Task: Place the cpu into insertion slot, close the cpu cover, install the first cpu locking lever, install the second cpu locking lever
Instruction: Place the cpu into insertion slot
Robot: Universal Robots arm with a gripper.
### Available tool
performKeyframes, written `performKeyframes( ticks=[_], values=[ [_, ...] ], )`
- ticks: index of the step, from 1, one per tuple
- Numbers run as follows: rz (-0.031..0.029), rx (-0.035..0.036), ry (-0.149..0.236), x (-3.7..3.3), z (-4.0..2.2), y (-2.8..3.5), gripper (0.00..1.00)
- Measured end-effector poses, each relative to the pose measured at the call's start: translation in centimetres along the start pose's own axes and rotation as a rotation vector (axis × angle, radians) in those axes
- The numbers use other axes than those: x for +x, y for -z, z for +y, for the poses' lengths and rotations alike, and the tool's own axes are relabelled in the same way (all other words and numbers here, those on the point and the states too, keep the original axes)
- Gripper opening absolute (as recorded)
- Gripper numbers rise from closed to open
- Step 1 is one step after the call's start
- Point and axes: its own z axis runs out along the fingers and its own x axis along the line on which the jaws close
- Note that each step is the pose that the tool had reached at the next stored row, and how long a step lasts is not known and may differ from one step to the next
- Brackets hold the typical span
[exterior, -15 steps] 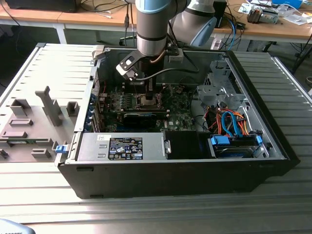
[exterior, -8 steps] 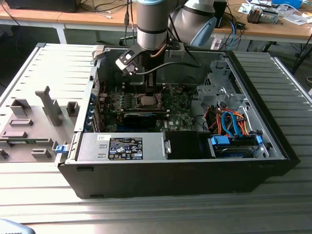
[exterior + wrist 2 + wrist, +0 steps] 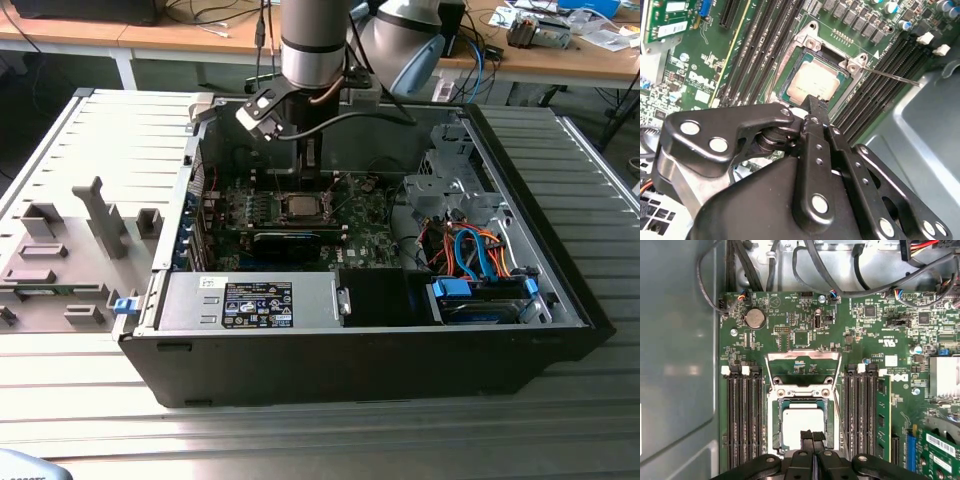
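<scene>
A silvery counter [image 3: 400, 440] of long ribbed metal slats spreads across the foreground of the exterior view and runs out to both sides. A black computer case [image 3: 350, 375] lies directly on it near the middle, on its side with the open side up. On the exterior view's left a flat grey panel [image 3: 110, 150] lies on the slats, right up against the case. Grey plastic brackets [image 3: 103, 215] stand up from the panel. A pale rounded object [image 3: 25, 468], cut off by the frame, sits at the counter's near corner on the exterior view's left.
</scene>
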Motion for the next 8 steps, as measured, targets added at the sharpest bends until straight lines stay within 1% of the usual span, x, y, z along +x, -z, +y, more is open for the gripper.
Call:
performKeyframes(
  ticks=[6, 7, 8],
  values=[
    [-0.0002, 0.0, 0.0, 0.0, 0.02, 0.89, 0.11],
    [-0.0002, 0.0, 0.0, 0.0, 0.02, 1.19, 0.11],
    [-0.0003, 0.0, 0.0, -0.01, 0.02, 1.31, 0.11]
  ],
)
